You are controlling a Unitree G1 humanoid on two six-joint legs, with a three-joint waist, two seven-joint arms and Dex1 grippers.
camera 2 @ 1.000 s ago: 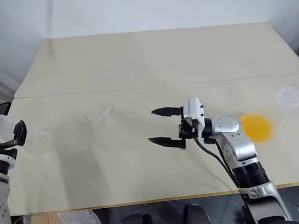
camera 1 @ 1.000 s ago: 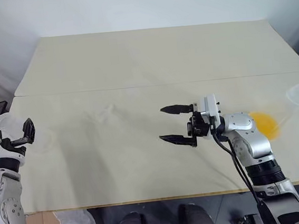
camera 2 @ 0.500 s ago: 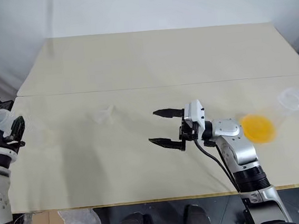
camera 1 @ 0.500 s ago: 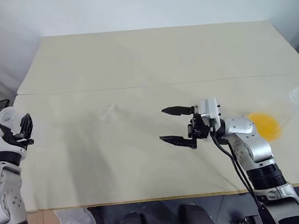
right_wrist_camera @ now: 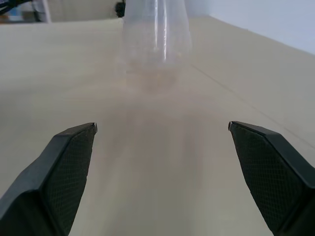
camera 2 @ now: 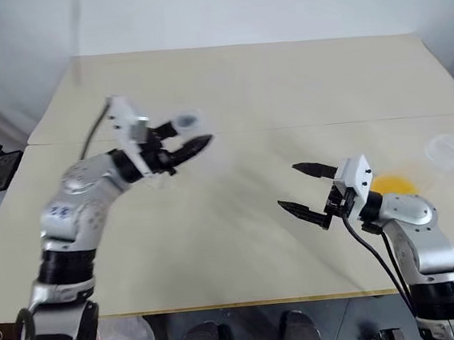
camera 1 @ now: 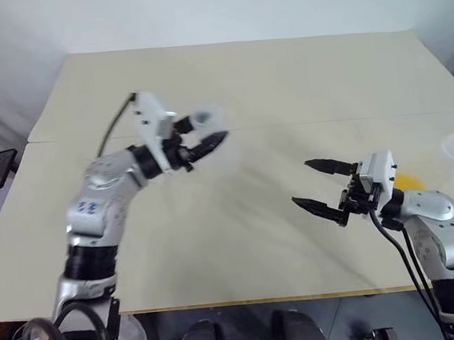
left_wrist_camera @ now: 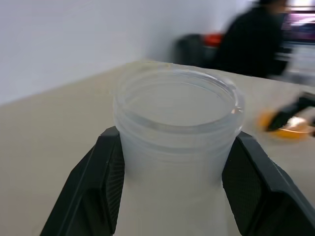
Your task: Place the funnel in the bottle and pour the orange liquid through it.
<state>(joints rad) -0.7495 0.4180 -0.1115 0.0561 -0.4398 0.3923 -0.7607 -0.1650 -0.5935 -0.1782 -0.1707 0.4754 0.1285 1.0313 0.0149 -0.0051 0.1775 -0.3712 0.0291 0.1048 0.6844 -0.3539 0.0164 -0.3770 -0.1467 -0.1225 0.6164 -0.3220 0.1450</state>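
We see the left hand [camera 1: 207,132] clamped on a clear wide-mouthed container [left_wrist_camera: 177,142], which it holds above the tabletop [camera 1: 242,80]; whether this is the bottle or a cup, we cannot tell. The orange liquid [camera 1: 409,180] lies right of it, just behind the right hand [camera 1: 317,184], whose fingers stand apart and empty.

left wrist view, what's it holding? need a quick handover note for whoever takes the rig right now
Left gripper: shut on a clear wide-rimmed container, held above the table; possibly the funnel, cannot tell.
Right gripper: open, empty, above the table.
Orange liquid: on the table's right side, behind the right gripper, in a clear cup.
Done: one clear piece picked up.
Left: seat the funnel in the bottle, then pour the liquid through it.
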